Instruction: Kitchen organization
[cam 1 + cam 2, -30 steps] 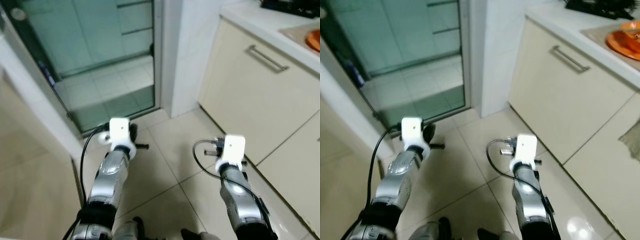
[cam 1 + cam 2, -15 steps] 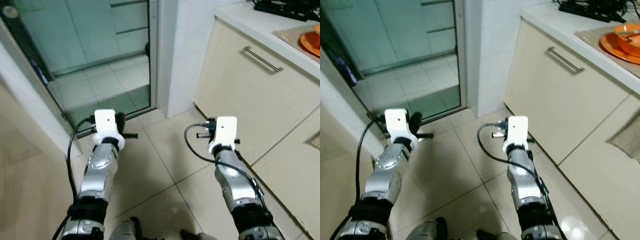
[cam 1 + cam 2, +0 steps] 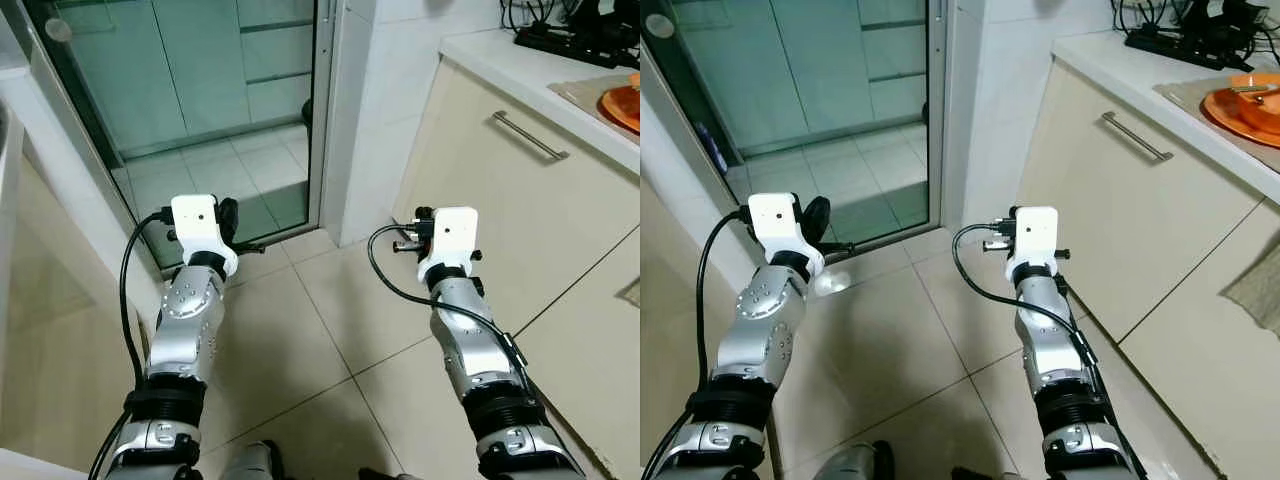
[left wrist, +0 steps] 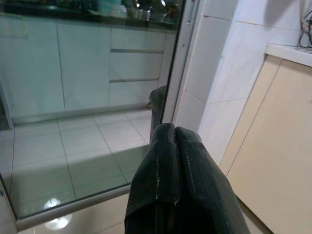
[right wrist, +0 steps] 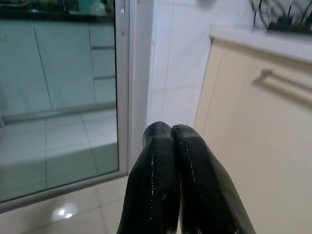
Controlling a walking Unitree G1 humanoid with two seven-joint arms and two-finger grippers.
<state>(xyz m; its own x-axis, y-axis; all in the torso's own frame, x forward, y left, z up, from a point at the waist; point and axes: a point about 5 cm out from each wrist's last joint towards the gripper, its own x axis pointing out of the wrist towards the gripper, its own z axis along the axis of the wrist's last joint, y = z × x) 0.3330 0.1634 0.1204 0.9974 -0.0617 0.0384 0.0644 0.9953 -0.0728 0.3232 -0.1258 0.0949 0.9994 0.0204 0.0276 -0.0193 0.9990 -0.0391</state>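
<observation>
My two silver arms reach forward over the tiled kitchen floor. The left gripper (image 4: pixel 174 134) is shut with nothing between its black fingers and points toward the glass door (image 3: pixel 200 80). The right gripper (image 5: pixel 171 129) is also shut and empty, aimed at the white wall corner beside the cream cabinet (image 3: pixel 500 190). On the counter (image 3: pixel 1110 55) to my right lies an orange plate (image 3: pixel 1245 105), well beyond both grippers. White wrist camera blocks (image 3: pixel 196 216) hide most of the fingers in the eye views.
A cream cabinet front with a metal bar handle (image 3: pixel 530 135) runs along my right. Black cables (image 3: pixel 1180 30) lie at the counter's far end. A grey cloth (image 3: pixel 1260 290) hangs at the right edge. A white frame (image 3: pixel 70 170) borders the left.
The whole picture has shifted, so the camera moved. Both arms now reach higher and further forward in view. The grippers stay shut.
</observation>
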